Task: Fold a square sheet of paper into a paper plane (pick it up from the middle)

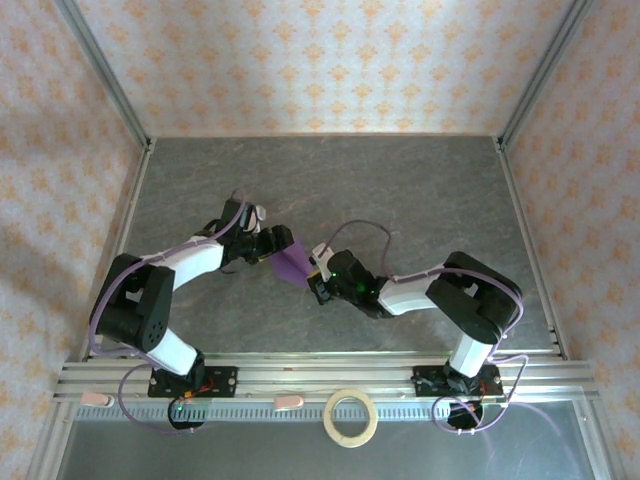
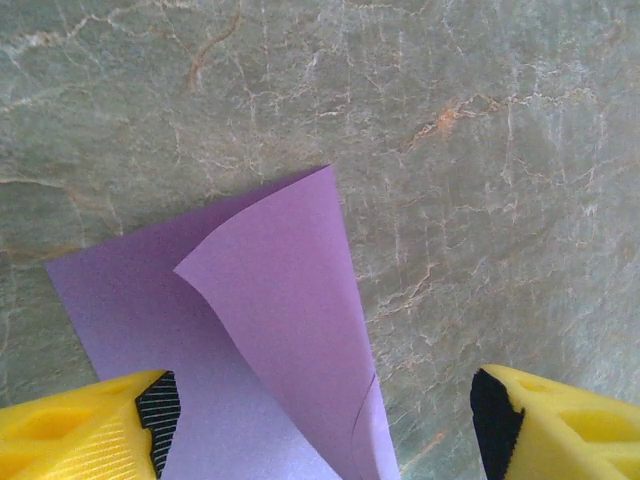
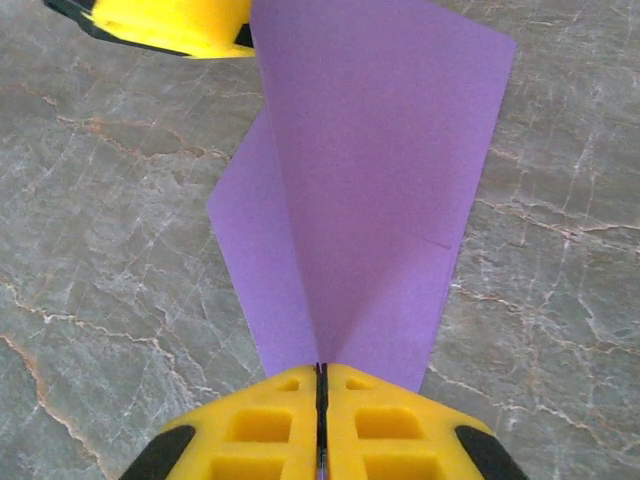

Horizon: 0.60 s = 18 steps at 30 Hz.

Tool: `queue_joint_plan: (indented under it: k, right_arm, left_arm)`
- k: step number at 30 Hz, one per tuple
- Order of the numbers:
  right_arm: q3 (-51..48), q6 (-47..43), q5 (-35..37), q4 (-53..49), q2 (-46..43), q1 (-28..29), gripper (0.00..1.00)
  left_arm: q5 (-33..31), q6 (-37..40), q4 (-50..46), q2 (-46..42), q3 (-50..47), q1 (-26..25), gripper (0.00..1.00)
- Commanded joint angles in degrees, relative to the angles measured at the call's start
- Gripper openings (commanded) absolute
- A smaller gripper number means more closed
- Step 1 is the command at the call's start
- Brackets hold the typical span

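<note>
Grey marbled worktop (image 1: 400, 190), enclosed by patterned walls. At mid-worktop, between the two arms, the purple square sheet of paper (image 3: 370, 180) is partly folded, one flap curling over the rest. The right gripper (image 3: 320, 378) is clenched on the sheet's edge at the crease, jaws pressed together. The left gripper (image 2: 325, 415) is released, jaws wide apart, straddling the sheet's opposite end; contact cannot be confirmed. A tan tape ring (image 1: 351, 417) lies at the near edge, well apart.
</note>
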Motion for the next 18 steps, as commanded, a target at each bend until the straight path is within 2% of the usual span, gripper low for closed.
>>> queue_joint_plan:
  k: [1,5,14,18]
  right_arm:
    - [0.72,-2.08,4.25,0.11,0.02,0.81,0.09]
    - [0.5,-4.18,5.63,0.19,-0.09,1.69,0.1]
    - [-0.22,-11.27,14.98,0.4,-0.09,4.18,0.19]
    - [-0.29,-13.97,17.83,0.54,0.43,5.26,0.25]
  left_arm:
    - [1.65,-1.33,2.8,1.4,0.05,0.77,0.78]
    - [1.86,-1.67,3.19,3.08,-0.18,0.75,0.69]
    - [0.88,0.33,1.48,3.59,-0.17,0.77,0.32]
    - [0.52,0.26,1.54,3.56,-0.72,0.75,0.24]
